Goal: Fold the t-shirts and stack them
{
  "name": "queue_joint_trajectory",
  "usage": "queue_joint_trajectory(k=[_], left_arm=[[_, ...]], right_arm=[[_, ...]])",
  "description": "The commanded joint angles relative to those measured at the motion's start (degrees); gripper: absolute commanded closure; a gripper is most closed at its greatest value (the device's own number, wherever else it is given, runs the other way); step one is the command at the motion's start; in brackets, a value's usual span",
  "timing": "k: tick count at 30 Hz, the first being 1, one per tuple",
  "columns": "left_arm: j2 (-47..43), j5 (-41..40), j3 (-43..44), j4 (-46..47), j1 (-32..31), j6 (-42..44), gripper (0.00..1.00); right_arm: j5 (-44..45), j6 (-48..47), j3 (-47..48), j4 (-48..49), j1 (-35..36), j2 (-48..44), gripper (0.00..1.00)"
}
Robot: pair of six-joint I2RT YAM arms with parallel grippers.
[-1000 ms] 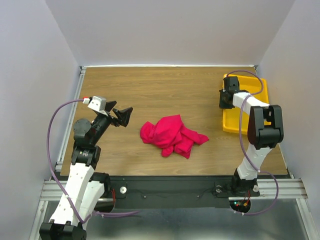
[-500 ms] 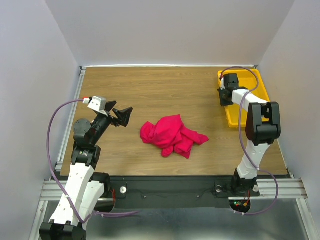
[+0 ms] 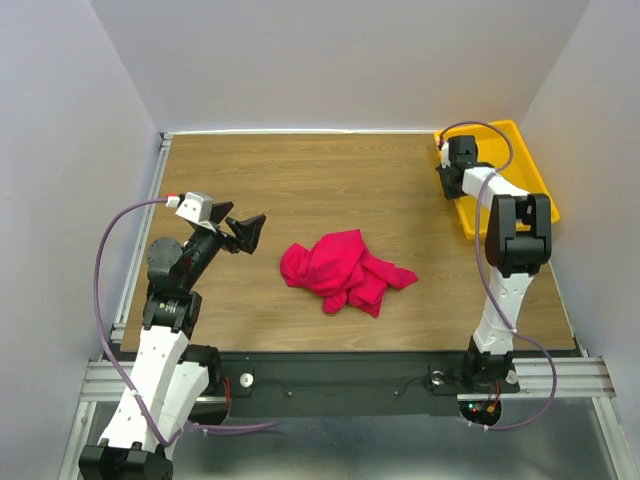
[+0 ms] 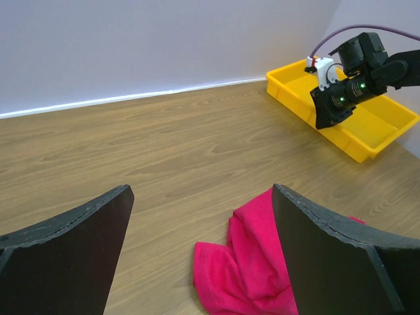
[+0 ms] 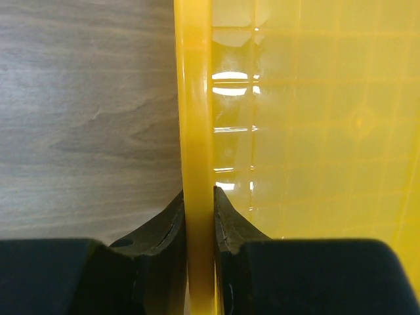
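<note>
No fold is made yet: the shirt [image 3: 343, 270] lies crumpled on the counter [image 3: 300, 180], just below centre of the top view. My right tool [image 5: 198, 197] is pinched on the tray [image 5: 194, 98] rim at upper right. My left tool [image 3: 243, 232] hangs wide open and empty at left. Spreading, folding and stacking all remain.

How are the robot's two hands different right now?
The left gripper has its jaws wide open, holding nothing; the right gripper has its jaws pinched on the rim of the yellow tray. The left gripper hangs near the crumpled pink t-shirt; the right gripper is at the far right corner of the table. Both are black with two fingers.
</note>
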Motion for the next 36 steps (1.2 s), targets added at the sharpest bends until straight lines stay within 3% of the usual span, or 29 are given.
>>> queue_joint_trajectory(k=[1,8,13,15,16,17,22,24,29,30,32,33,36], left_arm=[[-0.6,1.0,0.3,3.1,-0.2,0.3,0.01],[-0.6,1.2,0.3,3.0,-0.1,0.3,0.01],[-0.4,1.2,0.3,3.1,-0.2,0.2,0.01],[-0.3,1.3,0.3,3.1,-0.2,-0.1,0.01],[-0.2,1.4,0.3,3.0,-0.2,-0.3,0.01],[0.2,1.3,0.4,3.2,-0.2,-0.9,0.01],[3.4,4.1,1.2,3.5,-0.4,-4.0,0.01],[6.4,7.1,2.1,2.3,-0.5,-5.6,0.02],[12.5,10.4,5.3,-3.6,-4.1,-5.6,0.03],[13.2,9.4,6.0,-7.1,-5.8,-5.0,0.04],[15.1,5.6,7.8,-10.7,-11.3,-3.6,0.05],[15.8,4.3,8.3,-12.2,-13.2,-3.6,0.05],[18.8,0.0,9.9,-17.3,-19.1,-4.3,0.09]], right_arm=[[3.3,0.5,2.8,1.8,-1.8,1.8,0.97],[3.7,1.4,3.8,1.7,-3.1,3.0,0.83],[2.1,0.6,3.2,1.7,-3.5,1.7,0.57],[-0.2,0.5,2.6,1.7,-3.5,-0.7,0.34],[-1.1,0.3,2.3,1.7,-3.5,-1.8,0.34],[-2.1,-0.1,2.1,1.7,-3.5,-2.9,0.26],[-12.3,-2.3,-0.1,0.8,-3.4,-12.4,0.07],[-19.3,-4.5,-1.7,-0.9,-3.3,-17.5,0.00],[-38.8,-8.3,-8.5,-2.8,-3.2,-27.5,0.00],[-50.0,-9.5,-12.4,-2.8,-3.2,-30.6,0.00],[-63.8,-13.6,-17.5,-2.9,-3.2,-33.5,0.00],[-75.9,-14.9,-20.3,-2.8,-3.2,-34.7,0.00],[-84.3,-16.0,-28.4,-3.2,-1.4,-36.5,0.00]])
